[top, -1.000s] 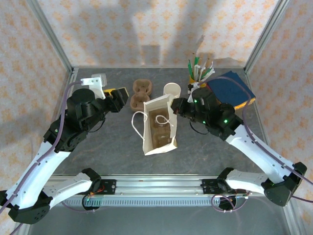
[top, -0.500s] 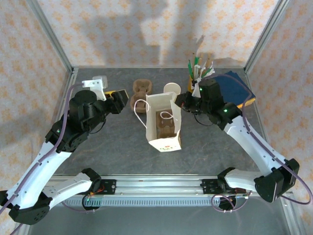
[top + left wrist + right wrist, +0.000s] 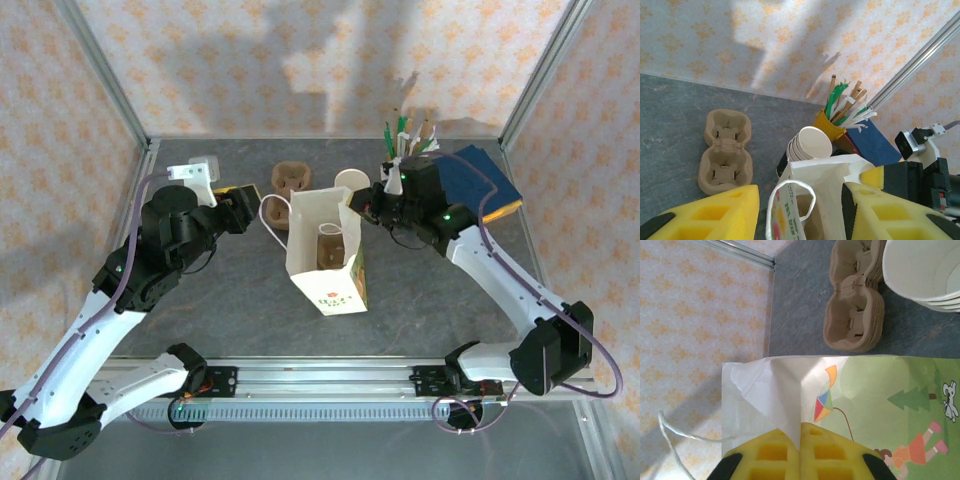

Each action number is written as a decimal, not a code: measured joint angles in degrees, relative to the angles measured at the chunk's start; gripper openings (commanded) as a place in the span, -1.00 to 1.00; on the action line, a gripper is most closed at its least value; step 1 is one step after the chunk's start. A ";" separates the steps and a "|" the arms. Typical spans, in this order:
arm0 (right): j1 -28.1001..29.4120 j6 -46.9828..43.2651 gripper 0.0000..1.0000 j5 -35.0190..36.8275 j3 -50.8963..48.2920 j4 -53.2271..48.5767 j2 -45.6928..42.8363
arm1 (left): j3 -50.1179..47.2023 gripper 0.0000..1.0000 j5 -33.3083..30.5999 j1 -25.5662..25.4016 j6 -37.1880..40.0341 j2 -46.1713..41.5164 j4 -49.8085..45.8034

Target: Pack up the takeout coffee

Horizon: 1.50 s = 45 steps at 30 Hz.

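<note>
- Yellow-padded right claw (image 3: 800,442): pinched shut on the paper bag (image 3: 335,285) at its rim fold.
- Left claw (image 3: 800,206): pads half spread, bag mouth just ahead between them, nothing held.
- Bag: upright on the surface (image 3: 225,300).
- Takeout coffee: place and axis cannot be told.

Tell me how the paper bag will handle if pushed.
Probably floppy: the paper bag creases where the right gripper pinches its rim. Thin paper, so likely light. It stands tall on a narrow base, so a push may tip it.

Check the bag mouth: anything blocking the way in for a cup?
A white handle loop droops into the mouth of the paper bag. Right gripper pinches its rim at one edge; a brown insert, likely a cup carrier, sits inside.
</note>
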 measured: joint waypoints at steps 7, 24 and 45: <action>-1.07 -1.14 -0.90 1.70 0.00 -0.11 0.04 | -0.17 -0.24 0.07 0.00 -0.61 -0.04 0.02; -2.25 -11.93 -0.15 14.36 8.11 -14.23 0.13 | -0.22 0.00 -0.02 0.00 -0.48 0.39 0.20; -25.55 -22.27 0.71 36.11 4.70 -28.52 -10.93 | -14.58 0.99 -4.17 1.77 0.96 4.85 12.24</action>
